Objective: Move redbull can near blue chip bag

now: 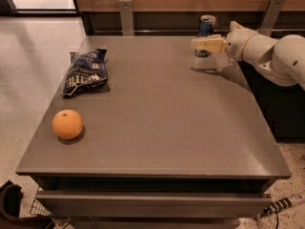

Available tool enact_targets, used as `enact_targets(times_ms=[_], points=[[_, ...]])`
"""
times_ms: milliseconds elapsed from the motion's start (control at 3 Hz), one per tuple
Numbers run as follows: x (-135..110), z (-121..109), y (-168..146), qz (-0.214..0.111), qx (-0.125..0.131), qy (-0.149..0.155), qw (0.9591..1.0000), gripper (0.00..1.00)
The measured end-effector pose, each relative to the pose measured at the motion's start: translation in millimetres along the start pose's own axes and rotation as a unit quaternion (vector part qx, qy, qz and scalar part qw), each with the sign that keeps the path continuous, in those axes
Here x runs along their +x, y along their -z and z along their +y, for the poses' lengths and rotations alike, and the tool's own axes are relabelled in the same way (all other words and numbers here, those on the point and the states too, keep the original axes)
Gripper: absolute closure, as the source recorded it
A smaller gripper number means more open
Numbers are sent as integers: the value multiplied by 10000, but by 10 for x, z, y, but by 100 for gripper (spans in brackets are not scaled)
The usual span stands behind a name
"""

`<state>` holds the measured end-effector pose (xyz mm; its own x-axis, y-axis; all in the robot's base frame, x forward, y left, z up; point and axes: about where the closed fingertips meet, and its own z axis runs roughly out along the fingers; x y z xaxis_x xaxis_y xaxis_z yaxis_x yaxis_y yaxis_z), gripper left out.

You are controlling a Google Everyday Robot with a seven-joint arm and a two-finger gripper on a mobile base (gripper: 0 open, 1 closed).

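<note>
The redbull can [207, 25] is seen standing upright at the far right corner of the counter [157, 118], close to the back edge. The end effector [206, 44] is held right at the can, about mid-height. Its pale tip is crossed in front of the can's body, so only the silver top, the blue upper part and a bit of the base are left showing. It's spread apart, not clamped on the can. The white arm [271, 54] is stretched in from the right side. The blue chip bag [85, 72] is laid flat near the far left edge of the counter, well apart from the can, white lettering facing up. An orange [67, 124] is parked near the left front corner, closer to the camera than the bag and not touching it.
</note>
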<state>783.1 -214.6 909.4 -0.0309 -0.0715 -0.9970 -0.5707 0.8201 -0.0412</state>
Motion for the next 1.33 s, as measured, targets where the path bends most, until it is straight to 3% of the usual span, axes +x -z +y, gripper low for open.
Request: enact_targets(times_ms=[1000,1333], points=[[130,-175,-362,-108,46,-251,9996,0],[113,-188,-472,-139,-15,-278,9995,16]])
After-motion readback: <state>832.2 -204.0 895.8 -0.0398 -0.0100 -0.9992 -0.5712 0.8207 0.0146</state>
